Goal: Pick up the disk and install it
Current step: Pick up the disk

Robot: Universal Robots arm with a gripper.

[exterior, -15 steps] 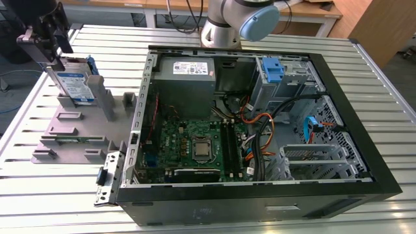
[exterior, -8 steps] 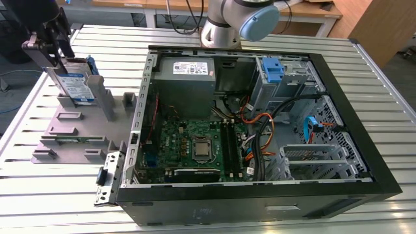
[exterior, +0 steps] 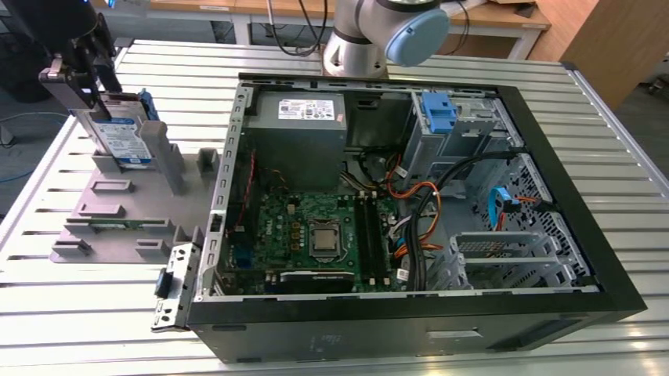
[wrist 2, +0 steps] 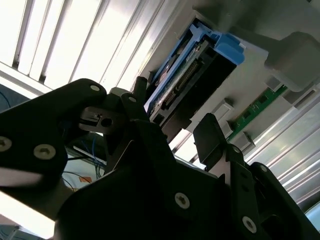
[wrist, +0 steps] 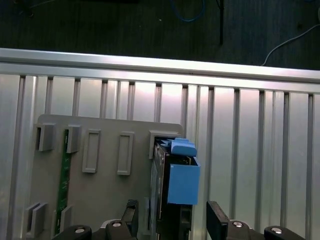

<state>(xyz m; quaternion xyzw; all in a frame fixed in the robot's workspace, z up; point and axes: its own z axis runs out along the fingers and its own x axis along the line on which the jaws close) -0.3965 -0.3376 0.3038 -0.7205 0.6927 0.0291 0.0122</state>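
Gripper (wrist: 173, 207), jaws spread astride the upright disk (exterior: 124, 137) at the stand's (exterior: 115, 210) twelve o'clock, may close off-centre and wedge it.

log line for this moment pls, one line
stage: disk not yet picked up | gripper: open, straddling disk | disk: upright in grey stand, beside open computer case | installed: no
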